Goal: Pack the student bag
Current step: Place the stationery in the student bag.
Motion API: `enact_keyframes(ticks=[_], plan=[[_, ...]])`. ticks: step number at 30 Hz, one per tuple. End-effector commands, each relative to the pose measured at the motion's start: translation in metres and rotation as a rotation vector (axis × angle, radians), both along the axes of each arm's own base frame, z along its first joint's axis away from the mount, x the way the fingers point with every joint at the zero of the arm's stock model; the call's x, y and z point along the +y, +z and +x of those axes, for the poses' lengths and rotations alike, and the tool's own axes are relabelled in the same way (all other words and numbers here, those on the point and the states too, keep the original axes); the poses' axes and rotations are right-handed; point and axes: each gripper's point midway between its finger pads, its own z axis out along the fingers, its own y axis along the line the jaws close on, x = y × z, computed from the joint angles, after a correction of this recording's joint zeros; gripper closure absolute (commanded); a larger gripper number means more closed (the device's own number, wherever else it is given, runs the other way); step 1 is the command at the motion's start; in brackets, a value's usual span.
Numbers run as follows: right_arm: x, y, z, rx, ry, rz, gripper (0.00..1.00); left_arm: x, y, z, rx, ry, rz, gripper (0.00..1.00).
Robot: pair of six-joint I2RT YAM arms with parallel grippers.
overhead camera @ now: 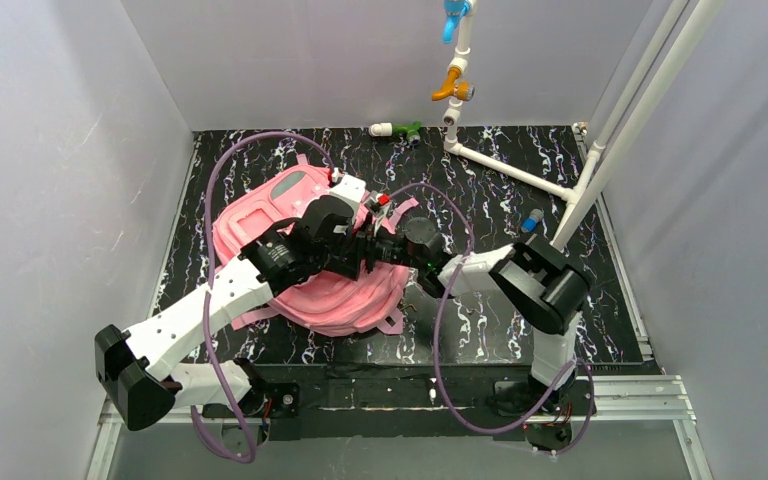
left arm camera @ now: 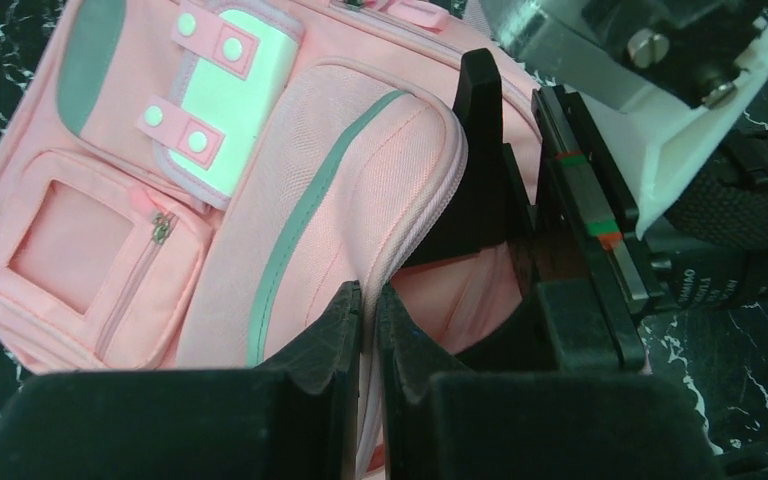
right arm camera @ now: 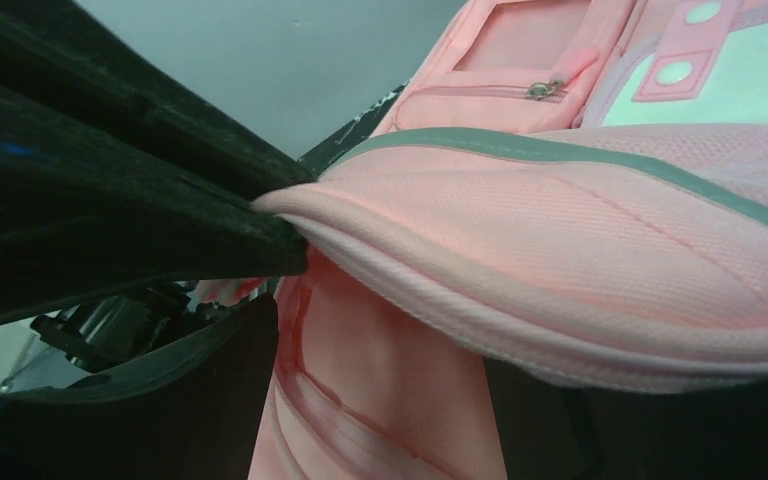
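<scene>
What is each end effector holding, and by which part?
Left end effector holds the student bag by its open flap's piped rim; right end effector holds nothing.

From above, the wrists cover the middle of the student bag, and neither pincer's tips show there. In the left wrist view the left pincer hides the bag's near rim, and the bag runs off the picture's top and left edges. The right pincer is open in its own view; it grips nothing.
</scene>
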Motion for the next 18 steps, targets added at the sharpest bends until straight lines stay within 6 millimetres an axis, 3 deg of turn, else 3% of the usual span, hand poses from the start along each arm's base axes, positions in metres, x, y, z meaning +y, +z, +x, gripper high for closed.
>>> enact_keyframes(ticks=[1,5,7,12,15,17,18], plan=[[-0.019,0.009,-0.019,-0.035,-0.01,-0.125,0.18,-0.014,0.026,0.002,-0.092,-0.002,-0.124,1.0],[-0.065,-0.006,-0.003,-0.058,-0.198,-0.399,0.08,-0.005,0.019,0.007,-0.103,0.066,-0.106,1.0],[-0.101,-0.014,0.005,-0.059,-0.324,-0.548,0.02,-0.002,0.017,0.008,-0.103,0.087,-0.102,1.0],[-0.217,-0.021,0.035,-0.065,-0.79,-0.839,0.02,0.002,0.013,0.009,-0.108,0.118,-0.091,1.0],[-0.306,-0.022,0.051,0.048,-1.207,-0.921,0.02,0.003,0.013,0.008,-0.106,0.121,-0.098,1.0],[-0.346,-0.028,0.062,0.118,-1.366,-0.927,0.02,0.003,0.011,0.006,-0.1,0.117,-0.105,1.0],[-0.354,-0.031,0.067,0.143,-1.406,-0.923,0.02,0.002,0.01,0.005,-0.095,0.113,-0.11,1.0]])
